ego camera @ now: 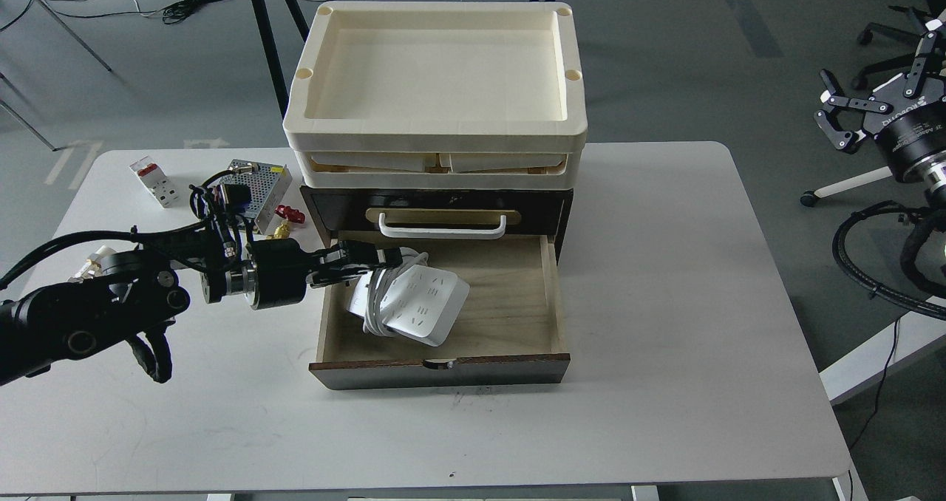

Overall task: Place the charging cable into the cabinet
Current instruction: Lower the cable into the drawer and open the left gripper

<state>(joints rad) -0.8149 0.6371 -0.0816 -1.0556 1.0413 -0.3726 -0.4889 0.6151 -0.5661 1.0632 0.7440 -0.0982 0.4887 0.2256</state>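
1. The white rectangular power strip with its thick white cord coiled round the middle [417,303] lay tilted in the open light plywood drawer [510,305] of the dark brown wooden cabinet [565,216], towards the drawer's left side
2. The left gripper [369,261] reached over the drawer's left wall, its fingers closed on the coiled cord
3. The right gripper [850,113] hung beyond the worktop's [665,412] far right corner, fingers spread, holding nothing
4. Cream plastic trays [436,128] sat stacked on the cabinet

Black jointed left arm [81,316] with silver wrist ring and looped black cables; right arm [913,142] bears white lettering.
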